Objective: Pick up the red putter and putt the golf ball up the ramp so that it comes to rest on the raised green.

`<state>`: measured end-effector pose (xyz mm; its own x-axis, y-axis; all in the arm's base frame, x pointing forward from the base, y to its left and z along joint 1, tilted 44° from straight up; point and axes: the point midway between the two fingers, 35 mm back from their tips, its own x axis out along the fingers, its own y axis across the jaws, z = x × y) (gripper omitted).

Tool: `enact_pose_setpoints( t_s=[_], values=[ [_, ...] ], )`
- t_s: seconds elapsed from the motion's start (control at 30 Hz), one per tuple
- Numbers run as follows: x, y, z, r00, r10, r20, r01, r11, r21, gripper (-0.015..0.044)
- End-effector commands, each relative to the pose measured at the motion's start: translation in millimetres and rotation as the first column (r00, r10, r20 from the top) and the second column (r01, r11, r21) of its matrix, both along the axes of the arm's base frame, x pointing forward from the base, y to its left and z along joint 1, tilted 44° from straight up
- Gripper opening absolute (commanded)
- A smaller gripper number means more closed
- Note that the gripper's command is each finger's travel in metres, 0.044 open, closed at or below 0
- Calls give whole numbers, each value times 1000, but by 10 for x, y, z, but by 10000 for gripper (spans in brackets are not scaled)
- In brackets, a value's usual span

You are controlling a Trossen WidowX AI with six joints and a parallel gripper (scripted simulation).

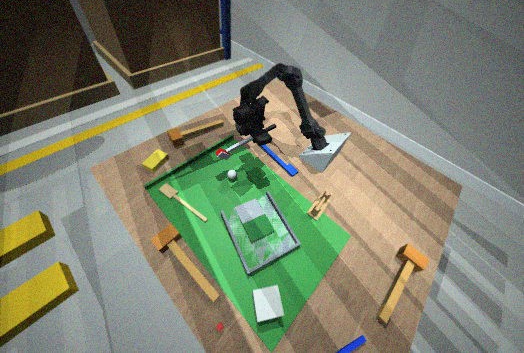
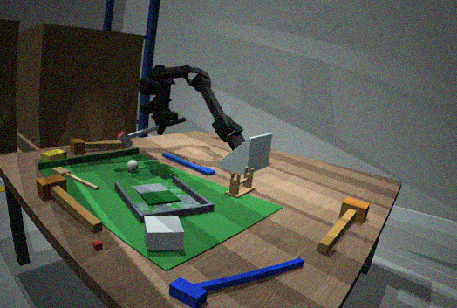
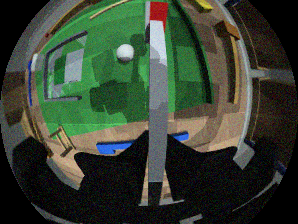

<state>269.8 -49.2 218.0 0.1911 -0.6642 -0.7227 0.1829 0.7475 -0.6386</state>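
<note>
Putter held up over the far end of the mat, ball lying just below it.

The gripper (image 1: pixel 256 135) is clamped nearly shut on the grey shaft of the red putter (image 1: pixel 231 148), which sticks out level from the fingers, its red-tipped head raised above the far edge of the green mat (image 1: pixel 310 254). The golf ball (image 1: pixel 232 174) rests on the mat a little nearer than that head, apart from it, with the arm's shadow falling beside it. Further along the mat the ramp (image 1: pixel 248 210) rises to the raised green (image 1: pixel 258 229), which is boxed in by a grey frame. A blue bar (image 1: pixel 280 160) lies on the wooden table (image 1: pixel 400 199) just beside the gripper, and wooden mallets lie around the mat.
</note>
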Motion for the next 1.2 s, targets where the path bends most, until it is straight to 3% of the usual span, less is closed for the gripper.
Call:
enact_pose_setpoints(
  t_s=[0.0,1.17],
  values=[
    [-56,-56,35,999,-30,19,30,1000,-7,0],
    [61,-500,-430,999,-30,22,30,1000,-10,0]
  ],
)
